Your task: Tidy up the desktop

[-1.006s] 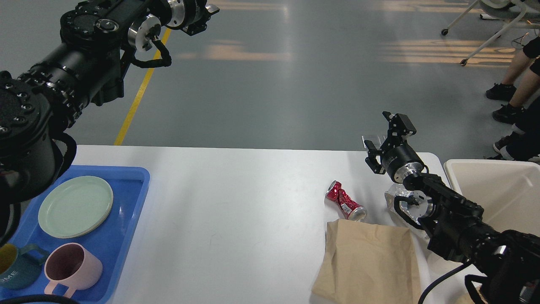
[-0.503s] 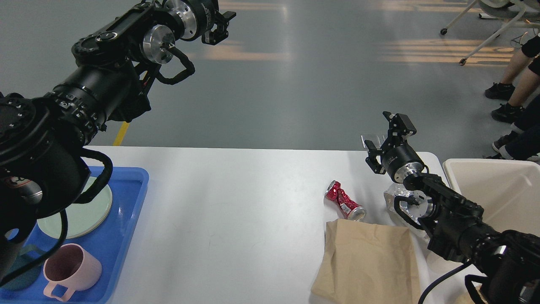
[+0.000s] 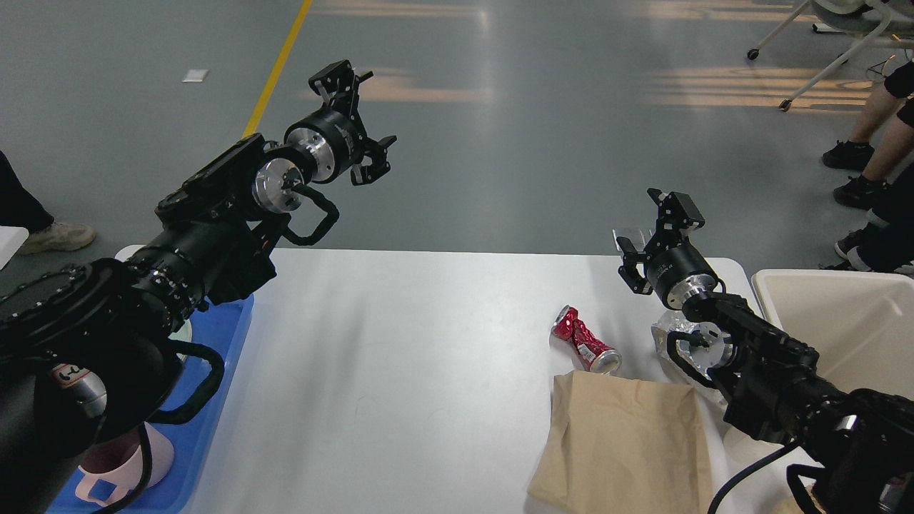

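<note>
Where the white worktop [image 3: 400,357] filled the near half of the view, its long axis ran left to right and its far edge lay parallel to the grey floor beyond. A blue tray [image 3: 214,400] sat at the left end, largely hidden by the left arm, with a pink mug [image 3: 153,457] at its near part. Toward the right end lay a crushed red can [image 3: 584,341] on its side, its long axis slanting from far left to near right and its open end touching the far edge of a flat brown paper bag [image 3: 625,442]. Crumpled clear wrapping [image 3: 668,334] lay just right of the can, partly behind the right arm. A beige bin [image 3: 850,321] stood beside the right end of the worktop.

The left arm rose from the near left corner and stretched diagonally far and right, holding the left tool [image 3: 355,118] high beyond the far edge, over the floor; its fingers were spread wide and held nothing. The right arm entered from the near right corner and reached far and left, carrying the right tool [image 3: 653,232] above the far right corner of the worktop, fingers likewise parted and empty.
</note>
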Controlling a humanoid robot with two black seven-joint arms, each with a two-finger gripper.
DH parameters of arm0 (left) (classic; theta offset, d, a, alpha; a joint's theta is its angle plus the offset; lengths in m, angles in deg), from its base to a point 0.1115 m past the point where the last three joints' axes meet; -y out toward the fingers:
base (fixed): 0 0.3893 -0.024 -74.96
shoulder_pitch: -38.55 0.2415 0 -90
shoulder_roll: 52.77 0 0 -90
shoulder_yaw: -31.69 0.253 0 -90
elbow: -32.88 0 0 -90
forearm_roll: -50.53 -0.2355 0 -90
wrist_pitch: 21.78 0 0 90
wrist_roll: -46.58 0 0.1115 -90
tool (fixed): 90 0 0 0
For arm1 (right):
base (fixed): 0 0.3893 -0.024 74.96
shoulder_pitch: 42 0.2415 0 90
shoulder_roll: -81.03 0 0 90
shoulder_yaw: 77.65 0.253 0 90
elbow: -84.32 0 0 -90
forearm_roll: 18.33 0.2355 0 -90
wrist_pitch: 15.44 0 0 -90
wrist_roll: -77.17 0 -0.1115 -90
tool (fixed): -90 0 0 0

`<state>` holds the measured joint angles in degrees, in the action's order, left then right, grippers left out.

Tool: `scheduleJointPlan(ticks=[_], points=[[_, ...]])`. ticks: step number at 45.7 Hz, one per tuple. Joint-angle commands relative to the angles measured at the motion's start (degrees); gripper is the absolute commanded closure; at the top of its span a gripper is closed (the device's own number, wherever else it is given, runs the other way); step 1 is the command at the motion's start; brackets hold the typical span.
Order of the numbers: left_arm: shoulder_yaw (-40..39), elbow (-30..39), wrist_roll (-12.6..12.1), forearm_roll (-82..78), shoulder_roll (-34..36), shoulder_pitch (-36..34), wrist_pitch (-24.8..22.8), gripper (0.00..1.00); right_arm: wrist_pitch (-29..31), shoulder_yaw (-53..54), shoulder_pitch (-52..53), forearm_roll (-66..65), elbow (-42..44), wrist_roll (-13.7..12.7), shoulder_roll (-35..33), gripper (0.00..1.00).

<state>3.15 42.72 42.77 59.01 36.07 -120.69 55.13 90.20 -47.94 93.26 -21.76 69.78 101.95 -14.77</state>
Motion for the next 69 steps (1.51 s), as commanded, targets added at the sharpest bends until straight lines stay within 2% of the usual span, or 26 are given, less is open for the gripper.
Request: scheduleJointPlan(ticks=[1,19,26,30,40,44,48,54,62,65,69], points=[[-0.8,0.0,0.0,0.0,0.9,3.1,0.0,0.04,0.0,0.0,0.0,0.0,0.0,0.0,0.0,0.0],[-2.0,0.0,-0.1,0.0,2.1,13.2,0.0,0.04,0.0,0.0,0.0,0.0,0.0,0.0,0.0,0.0],[-2.9,0.1,3.1,0.5,2.6,15.0,-0.3,0.04,0.0,0.0,0.0,0.0,0.0,0.0,0.0,0.0],[-2.9,0.4,7.0,0.5,2.7,15.6,-1.3,0.04,0.0,0.0,0.0,0.0,0.0,0.0,0.0,0.0],[-3.0,0.4,23.1,0.5,2.8,18.6,-2.8,0.04,0.0,0.0,0.0,0.0,0.0,0.0,0.0,0.0],[-2.9,0.4,28.6,0.5,2.7,19.3,-2.9,0.04,0.0,0.0,0.0,0.0,0.0,0.0,0.0,0.0],[-2.8,0.4,32.7,0.5,2.7,19.8,-3.0,0.04,0.0,0.0,0.0,0.0,0.0,0.0,0.0,0.0],[-2.8,0.4,37.8,0.5,2.6,20.2,-3.0,0.04,0.0,0.0,0.0,0.0,0.0,0.0,0.0,0.0],[-2.8,0.4,43.1,0.5,2.5,20.9,-3.0,0.04,0.0,0.0,0.0,0.0,0.0,0.0,0.0,0.0],[-2.8,0.4,44.1,0.5,2.4,20.9,-3.0,0.04,0.0,0.0,0.0,0.0,0.0,0.0,0.0,0.0],[-2.8,0.4,44.2,0.5,2.4,20.9,-3.0,0.04,0.0,0.0,0.0,0.0,0.0,0.0,0.0,0.0]])
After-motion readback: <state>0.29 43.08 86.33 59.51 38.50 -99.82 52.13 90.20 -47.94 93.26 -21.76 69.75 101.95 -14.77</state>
